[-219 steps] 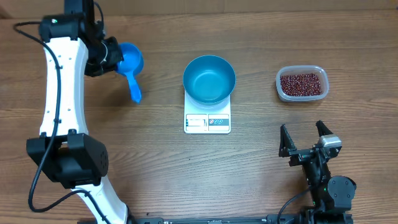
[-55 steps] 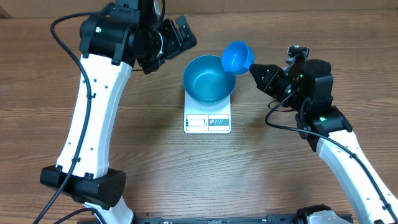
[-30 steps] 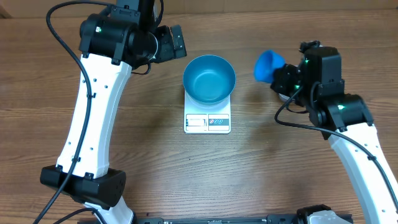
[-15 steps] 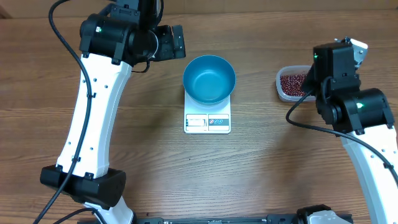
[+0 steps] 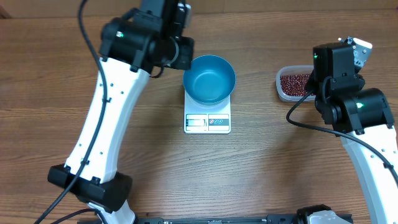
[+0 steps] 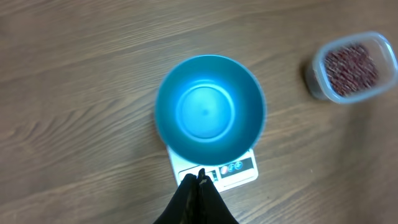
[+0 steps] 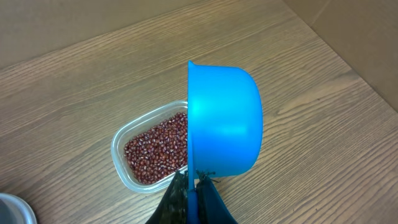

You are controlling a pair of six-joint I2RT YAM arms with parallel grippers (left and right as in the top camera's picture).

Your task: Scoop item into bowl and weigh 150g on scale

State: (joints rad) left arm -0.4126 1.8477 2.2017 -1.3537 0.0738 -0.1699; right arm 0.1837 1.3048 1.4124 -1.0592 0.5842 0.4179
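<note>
Right tool point(image 7: 194, 180) clamped on blue scoop point(image 7: 224, 121) by the beans point(image 7: 155, 152). Left tool point(image 6: 200, 176) fingers together, empty, over bowl point(image 6: 208, 112) on scale point(image 6: 233, 169).

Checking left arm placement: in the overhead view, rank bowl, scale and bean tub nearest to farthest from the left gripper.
1. bowl, just right of the left gripper
2. scale, under the bowl, front edge showing
3. bean tub, far right

Robot lab; cabled arms point(image 5: 102, 124) on wood table point(image 5: 249, 180)
</note>
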